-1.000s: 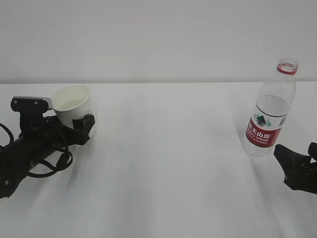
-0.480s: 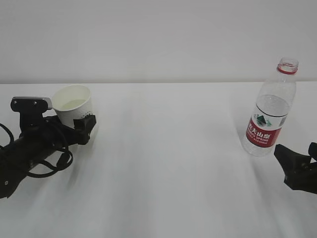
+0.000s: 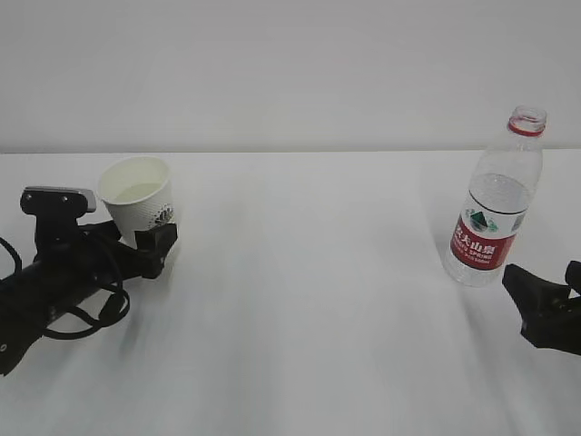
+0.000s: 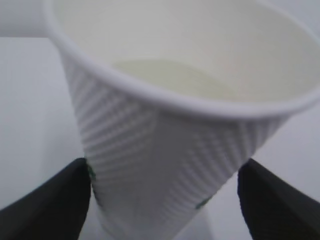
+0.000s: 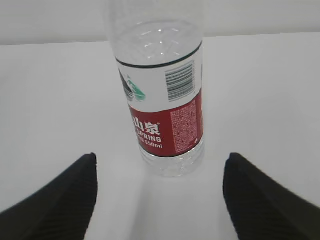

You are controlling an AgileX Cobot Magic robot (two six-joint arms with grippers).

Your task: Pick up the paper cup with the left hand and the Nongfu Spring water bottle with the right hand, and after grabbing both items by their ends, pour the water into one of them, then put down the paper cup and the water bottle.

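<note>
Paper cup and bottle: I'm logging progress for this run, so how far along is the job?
Nearly finished, by the look of it. The paper cup holds water and stands on the table; the Nongfu Spring water bottle stands upright, uncapped. The left hand is open, its fingers just clear of the cup's sides. The right hand is open, short of the bottle. Left: both arms drawing away.
</note>
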